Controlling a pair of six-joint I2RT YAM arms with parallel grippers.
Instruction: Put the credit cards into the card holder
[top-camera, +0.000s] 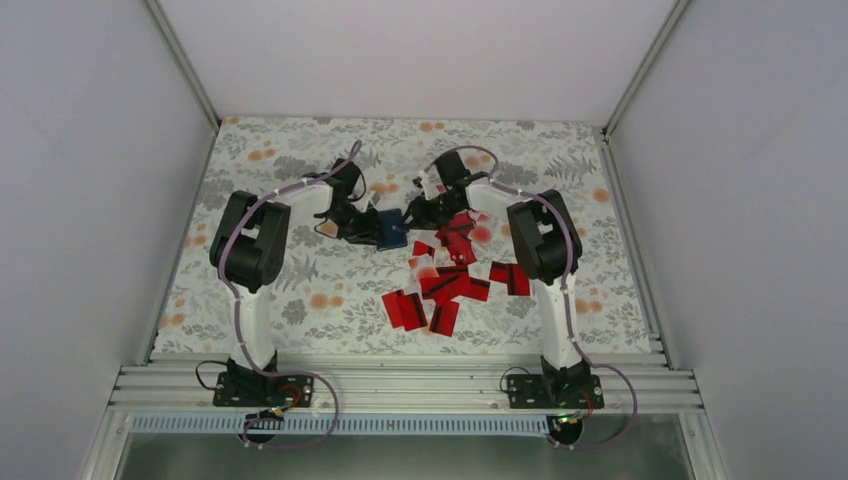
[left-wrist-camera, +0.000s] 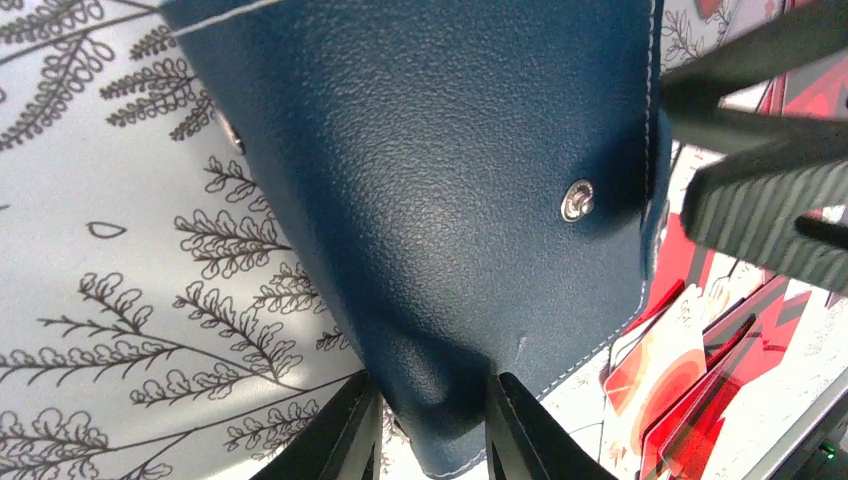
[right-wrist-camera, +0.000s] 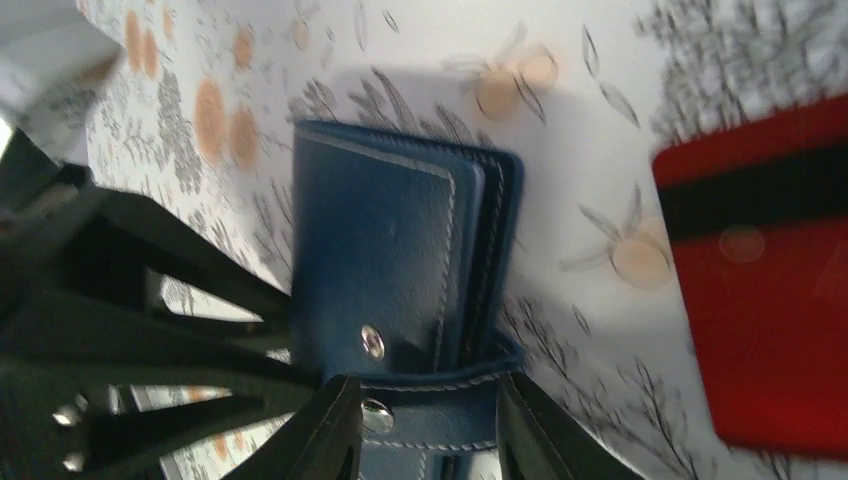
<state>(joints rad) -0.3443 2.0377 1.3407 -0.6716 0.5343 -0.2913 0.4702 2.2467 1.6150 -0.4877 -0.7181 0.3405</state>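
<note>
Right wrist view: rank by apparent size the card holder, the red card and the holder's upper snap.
1. card holder and red card: about alike. The frame edge cuts off the card, so I won't rank them.
2. upper snap: smallest by far.

Left pincer (top-camera: 367, 232) and right pincer (top-camera: 412, 215) at navy card holder (top-camera: 391, 229), apparently both touching it, red credit cards (top-camera: 450, 285) scattered beside

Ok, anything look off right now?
Nothing damaged. The cards lie in an overlapping scatter beside the holder, which the left gripper pinches by one end, snap undone, the right gripper astride it.
</note>
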